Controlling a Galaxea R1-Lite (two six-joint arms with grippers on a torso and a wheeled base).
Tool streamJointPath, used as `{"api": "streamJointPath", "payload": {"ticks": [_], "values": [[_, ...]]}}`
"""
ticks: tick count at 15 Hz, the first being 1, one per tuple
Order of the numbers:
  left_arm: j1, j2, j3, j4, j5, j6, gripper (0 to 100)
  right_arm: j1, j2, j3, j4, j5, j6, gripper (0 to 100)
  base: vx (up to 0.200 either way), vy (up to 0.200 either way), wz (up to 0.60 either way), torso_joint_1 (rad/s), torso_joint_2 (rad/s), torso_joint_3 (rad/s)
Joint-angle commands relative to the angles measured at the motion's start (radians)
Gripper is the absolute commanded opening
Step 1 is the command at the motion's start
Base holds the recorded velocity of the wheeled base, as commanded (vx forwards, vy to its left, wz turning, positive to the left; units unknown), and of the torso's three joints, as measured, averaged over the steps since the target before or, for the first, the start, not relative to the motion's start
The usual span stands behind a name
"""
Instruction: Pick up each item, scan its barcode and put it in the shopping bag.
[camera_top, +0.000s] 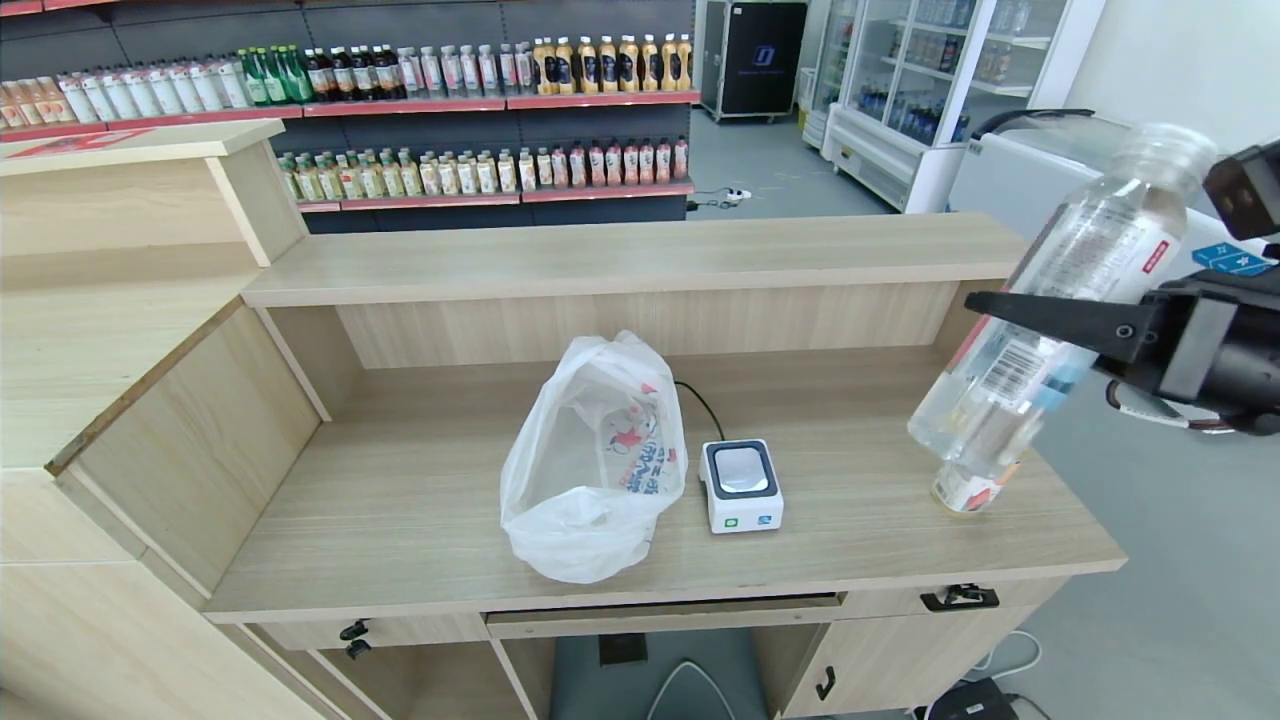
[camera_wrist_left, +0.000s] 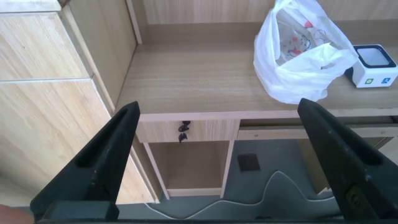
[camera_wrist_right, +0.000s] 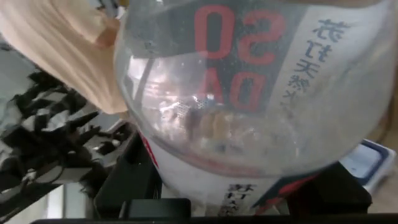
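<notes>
A clear plastic bottle (camera_top: 1085, 260) with a white and red label hangs tilted over the counter's right end, cap up, barcode facing me. My right gripper (camera_top: 1020, 315) is shut on it around the middle, and the bottle (camera_wrist_right: 249, 112) sits very close in the right wrist view. The white barcode scanner (camera_top: 742, 485) lies at the counter's centre. Just to its left stands the white plastic shopping bag (camera_top: 595, 460), mouth open. My left gripper (camera_wrist_left: 217, 155) is open and holds nothing; it is held well up in front of the counter's left part, well away from the bag (camera_wrist_left: 305, 50).
A small item with a white and red label (camera_top: 965, 492) stands on the wooden counter (camera_top: 400, 500) under the bottle's base. A raised shelf (camera_top: 640, 255) runs along the back and a side wall on the left. The scanner's cable (camera_top: 700, 405) trails behind the bag.
</notes>
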Motion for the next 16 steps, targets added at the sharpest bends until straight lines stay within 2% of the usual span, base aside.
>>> {"api": "streamJointPath", "payload": {"ticks": [1, 2, 3, 4, 8, 9, 12, 15, 16], "values": [[0.001, 0.000, 0.000, 0.000, 0.000, 0.000, 100, -0.102, 0.059, 0.016, 0.037, -0.199, -0.098, 0, 0.000, 0.000, 0.00, 0.000, 0.00, 0.000], [0.001, 0.000, 0.000, 0.000, 0.000, 0.000, 100, -0.109, 0.080, 0.019, 0.044, -0.395, -0.124, 0, 0.000, 0.000, 0.00, 0.000, 0.00, 0.000], [0.001, 0.000, 0.000, 0.000, 0.000, 0.000, 100, -0.116, 0.105, 0.018, 0.047, -0.529, -0.153, 0, 0.000, 0.000, 0.00, 0.000, 0.00, 0.000], [0.001, 0.000, 0.000, 0.000, 0.000, 0.000, 100, -0.120, 0.126, 0.027, 0.028, -0.586, -0.241, 0, 0.000, 0.000, 0.00, 0.000, 0.00, 0.000], [0.001, 0.000, 0.000, 0.000, 0.000, 0.000, 100, -0.171, 0.156, 0.073, -0.048, -0.593, -0.583, 0, 0.000, 0.000, 0.00, 0.000, 0.00, 0.000], [0.001, 0.000, 0.000, 0.000, 0.000, 0.000, 100, -0.177, 0.157, 0.081, -0.050, -0.593, -0.629, 0, 0.000, 0.000, 0.00, 0.000, 0.00, 0.000], [0.001, 0.000, 0.000, 0.000, 0.000, 0.000, 100, -0.232, 0.174, 0.087, -0.048, -0.593, -0.877, 0, 0.000, 0.000, 0.00, 0.000, 0.00, 0.000], [0.001, 0.000, 0.000, 0.000, 0.000, 0.000, 100, -0.244, 0.185, 0.082, -0.052, -0.593, -0.968, 0, 0.000, 0.000, 0.00, 0.000, 0.00, 0.000], [0.001, 0.000, 0.000, 0.000, 0.000, 0.000, 100, -0.244, 0.185, 0.081, -0.052, -0.592, -0.988, 0, 0.000, 0.000, 0.60, 0.007, 0.00, 0.002]]}}
